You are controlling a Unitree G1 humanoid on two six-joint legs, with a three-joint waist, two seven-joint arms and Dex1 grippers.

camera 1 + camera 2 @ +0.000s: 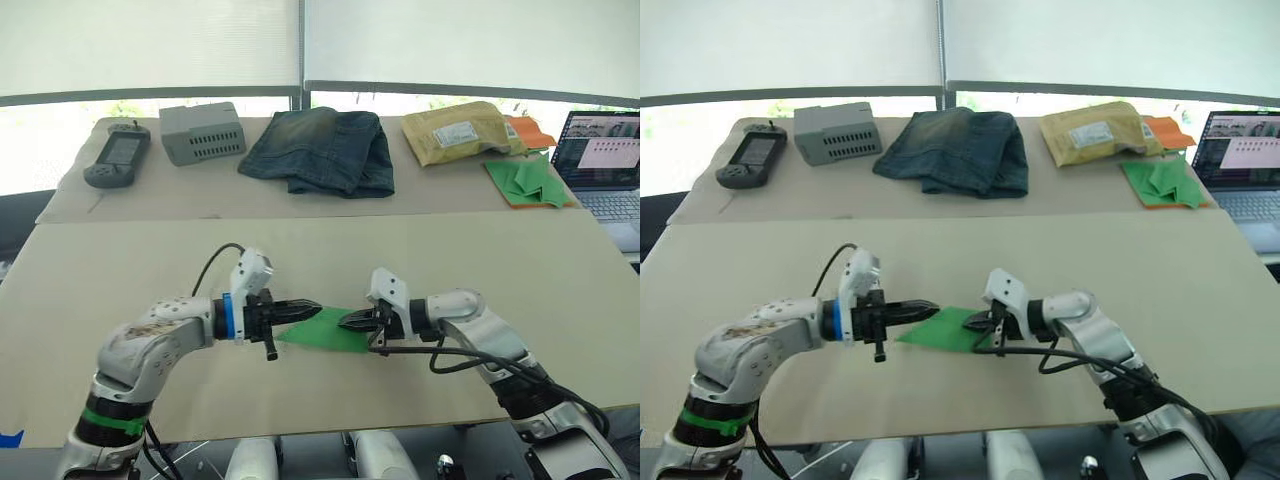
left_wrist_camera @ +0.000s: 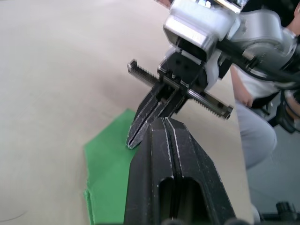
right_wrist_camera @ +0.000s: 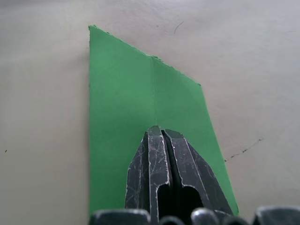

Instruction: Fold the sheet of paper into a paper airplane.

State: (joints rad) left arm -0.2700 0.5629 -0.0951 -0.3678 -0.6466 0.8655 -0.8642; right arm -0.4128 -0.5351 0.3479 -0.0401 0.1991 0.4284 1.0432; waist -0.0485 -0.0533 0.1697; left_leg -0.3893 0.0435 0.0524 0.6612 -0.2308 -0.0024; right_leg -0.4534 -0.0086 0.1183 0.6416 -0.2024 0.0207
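- Green sheet of paper point(image 1: 325, 331) flat on the near desk point(image 1: 120, 270), partly folded, with a crease running down its middle.
- Left hand point(image 1: 305, 310) pinched shut, tip over the paper's left part.
- Right hand point(image 1: 345, 322) pinched shut too, tip over the paper's right part; cannot tell whether it grips the paper or only presses it.
- Long way of the paper lying left to right, straight between both tips.
- Right hand nearer the paper than the left.
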